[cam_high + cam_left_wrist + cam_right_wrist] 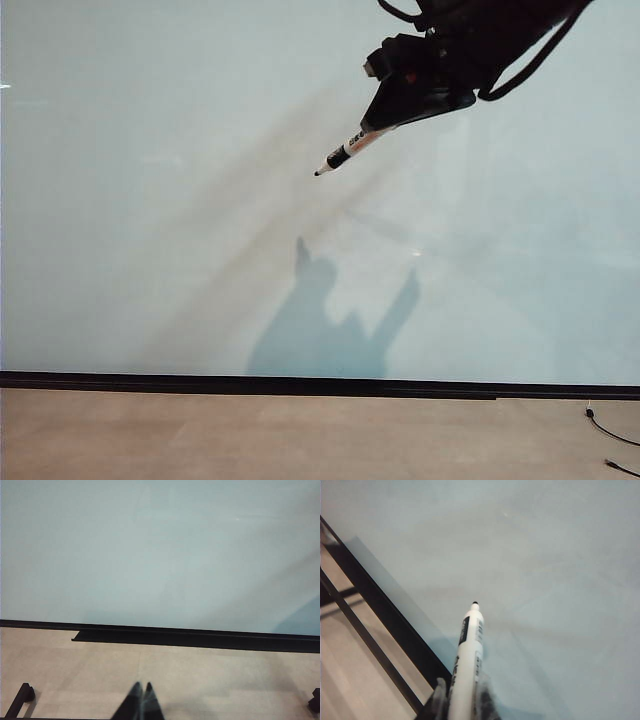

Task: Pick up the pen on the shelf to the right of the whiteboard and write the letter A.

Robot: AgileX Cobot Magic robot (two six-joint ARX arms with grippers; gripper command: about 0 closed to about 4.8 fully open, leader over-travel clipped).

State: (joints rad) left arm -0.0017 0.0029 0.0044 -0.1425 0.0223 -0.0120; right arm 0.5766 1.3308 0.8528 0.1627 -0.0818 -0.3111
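Right gripper point(385, 122) pinches the pen point(345, 153) loosely-looking; could twist against the whiteboard point(150, 200). Left gripper point(141, 692) parked low, pressed together.

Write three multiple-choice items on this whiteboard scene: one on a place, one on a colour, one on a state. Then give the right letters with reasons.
1. Where is the pen?
A. on the floor
B. in the right gripper, in front of the whiteboard
C. in the left gripper

2. What colour is the pen's barrel?
A. white
B. red
C. green

3. What is the state of the board's surface?
A. half erased
B. covered with writing
C. blank, no letter A yet

Answers:
1 B: the right gripper, at the upper right of the exterior view, is shut on the pen; the left gripper hangs shut and holds nothing, low over the floor.
2 A: white barrel with a black band and tip.
3 C: all three views show only shadows on the board.
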